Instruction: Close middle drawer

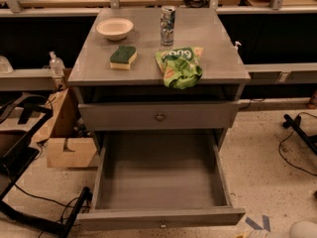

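The middle drawer (161, 175) of the grey cabinet is pulled far out toward me. It is a deep, plain, empty box. Its low flat front (124, 218) runs along the bottom of the view, with a small round knob (163, 225) at its centre. My gripper (257, 234) sits at the bottom right corner, right of the drawer front and just past its end. It is mostly cut off by the frame edge, with the white arm (303, 230) behind it. It holds nothing that I can see.
Above the open drawer is a taller drawer front (158, 115) with a knob. On the cabinet top stand a bowl (114, 28), a can (167, 18), a sponge (123, 56) and a green chip bag (180, 66). A cardboard box (67, 143) and cables lie on the left.
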Action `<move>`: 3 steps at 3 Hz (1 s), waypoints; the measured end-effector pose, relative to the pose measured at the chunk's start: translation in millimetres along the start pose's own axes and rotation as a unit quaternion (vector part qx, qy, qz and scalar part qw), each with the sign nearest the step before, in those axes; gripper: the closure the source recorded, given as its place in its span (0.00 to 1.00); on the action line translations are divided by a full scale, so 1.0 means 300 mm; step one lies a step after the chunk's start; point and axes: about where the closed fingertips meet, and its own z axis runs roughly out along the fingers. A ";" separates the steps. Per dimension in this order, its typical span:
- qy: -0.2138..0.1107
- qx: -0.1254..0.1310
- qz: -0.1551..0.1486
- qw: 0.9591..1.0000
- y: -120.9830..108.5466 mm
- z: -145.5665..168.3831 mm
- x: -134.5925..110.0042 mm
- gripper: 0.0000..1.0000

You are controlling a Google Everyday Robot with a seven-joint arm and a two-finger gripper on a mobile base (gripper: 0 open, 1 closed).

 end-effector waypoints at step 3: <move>-0.007 -0.021 0.007 1.000 0.014 0.084 0.023 1.00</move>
